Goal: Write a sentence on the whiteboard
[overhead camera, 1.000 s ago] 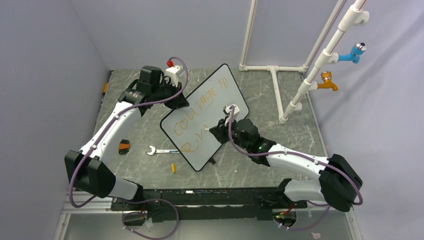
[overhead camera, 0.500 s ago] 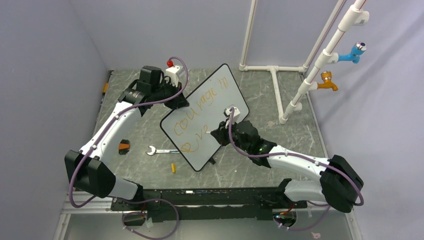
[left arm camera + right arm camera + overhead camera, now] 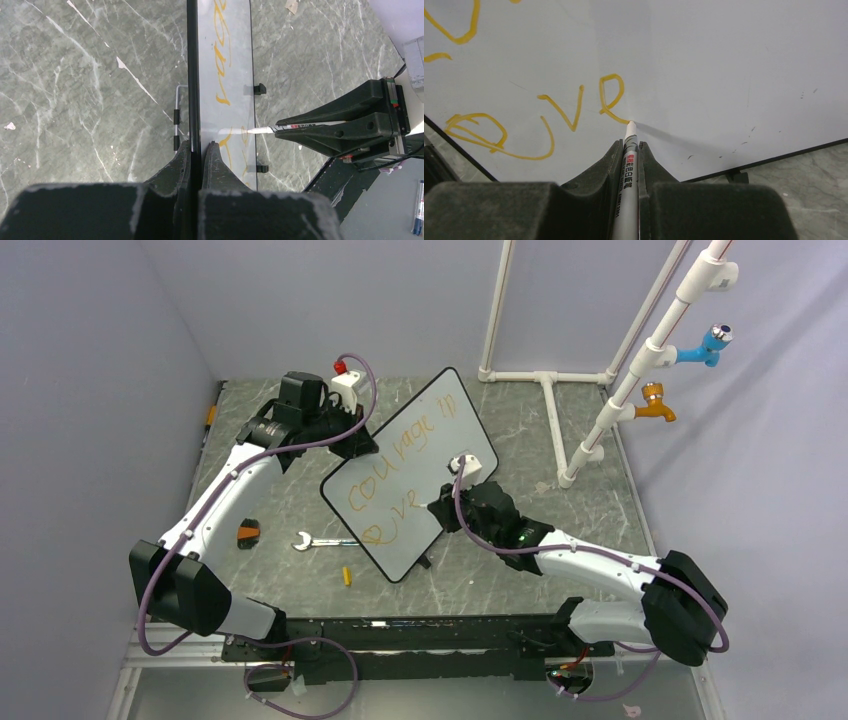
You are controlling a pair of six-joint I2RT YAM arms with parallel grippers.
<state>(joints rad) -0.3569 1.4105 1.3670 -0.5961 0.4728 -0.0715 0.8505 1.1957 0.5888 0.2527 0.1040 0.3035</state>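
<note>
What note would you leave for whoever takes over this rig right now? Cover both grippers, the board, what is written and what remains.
Left gripper: shut on the whiteboard rim, holding it propped up.
Right gripper: shut on the marker, its tip touching the board.
Done: the sentence in orange has a top row reading roughly "courage in" and a second row begun with a circle and "ve".
Left: finish the second row.
</note>
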